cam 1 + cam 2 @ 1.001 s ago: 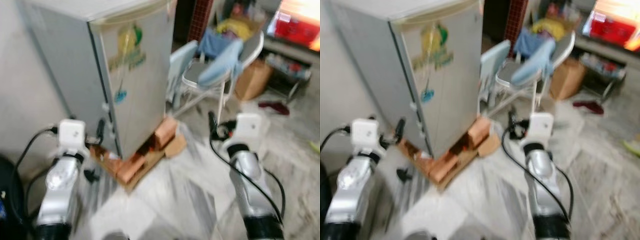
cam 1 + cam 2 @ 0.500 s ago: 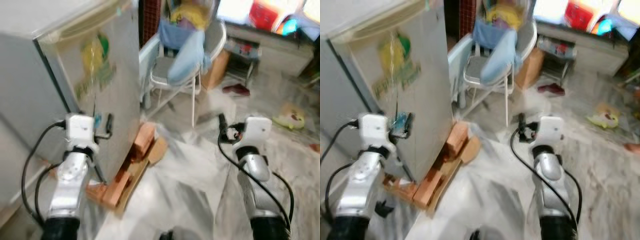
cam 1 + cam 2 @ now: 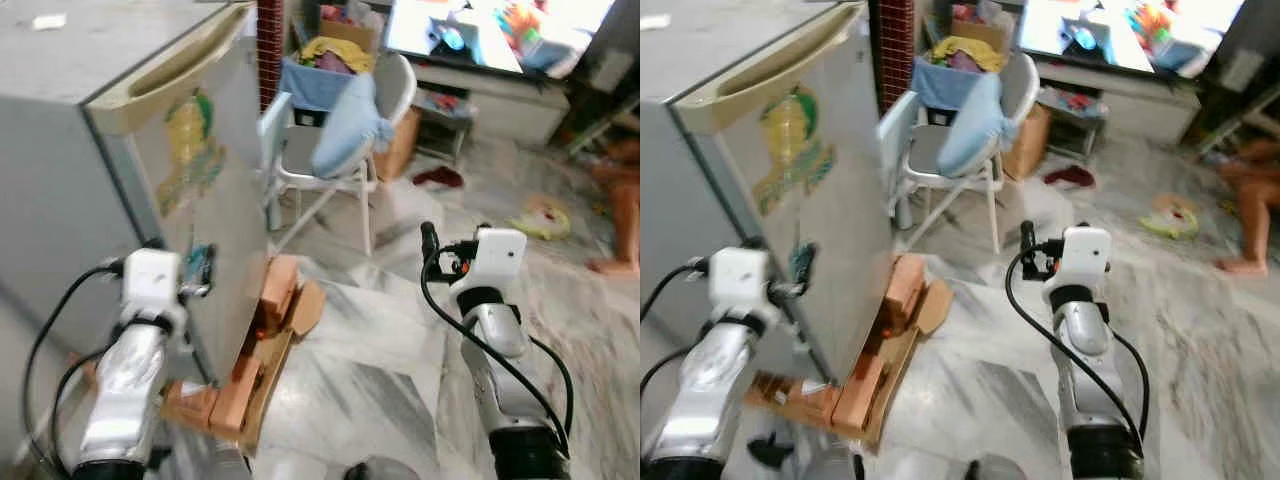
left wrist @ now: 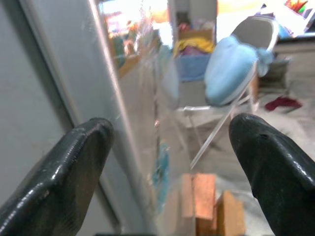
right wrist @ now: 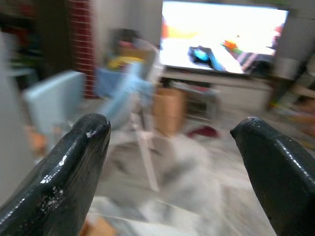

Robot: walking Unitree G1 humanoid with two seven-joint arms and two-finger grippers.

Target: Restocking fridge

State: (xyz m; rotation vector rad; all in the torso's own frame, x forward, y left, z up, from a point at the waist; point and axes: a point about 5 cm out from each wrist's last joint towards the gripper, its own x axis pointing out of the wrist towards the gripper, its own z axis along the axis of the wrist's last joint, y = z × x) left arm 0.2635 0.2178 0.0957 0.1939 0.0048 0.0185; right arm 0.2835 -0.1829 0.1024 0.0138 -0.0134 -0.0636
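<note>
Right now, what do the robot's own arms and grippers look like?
Both arms are silver metallic tubes with dark cuffs near the base, each topped by a white boxy wrist housing. Black cables loop from each housing down along the arm. The left gripper and right gripper each have two long, glossy black fingers with rounded tips; no markings can be made out.
</note>
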